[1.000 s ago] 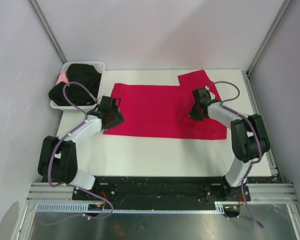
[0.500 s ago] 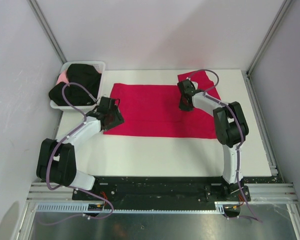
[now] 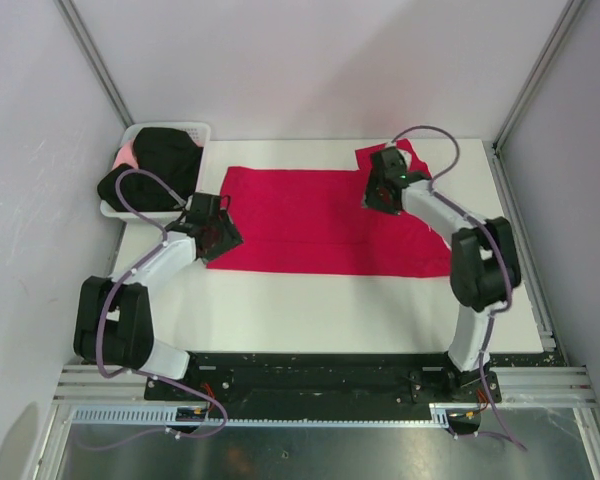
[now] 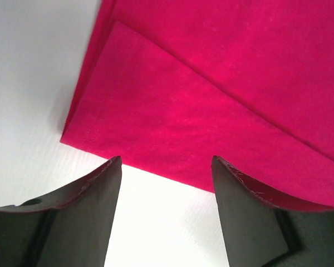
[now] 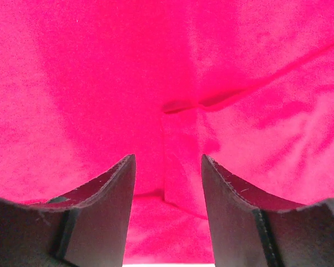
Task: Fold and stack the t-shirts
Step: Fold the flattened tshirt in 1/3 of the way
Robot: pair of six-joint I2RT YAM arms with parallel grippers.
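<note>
The red t-shirt (image 3: pixel 310 220) lies spread flat across the white table (image 3: pixel 330 310), with one sleeve poking out at its far right corner. My left gripper (image 3: pixel 220 230) is open at the shirt's near left corner. In the left wrist view the left gripper (image 4: pixel 167 161) has bare table between its fingers, and the red t-shirt's (image 4: pixel 211 83) doubled corner lies just ahead. My right gripper (image 3: pixel 379 195) hangs open over the shirt's far right part. The right wrist view has the right gripper (image 5: pixel 168 158) above a small crease in the red cloth (image 5: pixel 100 83), holding nothing. Black t-shirts (image 3: pixel 155 165) are heaped in the basket.
A white plastic basket (image 3: pixel 205 130) stands at the table's far left corner, with a bit of pink cloth (image 3: pixel 127 153) at its left side. Metal frame posts and grey walls close in the table at the back and both sides.
My right gripper has gone from shut to open and moved from the shirt's right side up toward its far right part. The left gripper has stayed almost in place.
</note>
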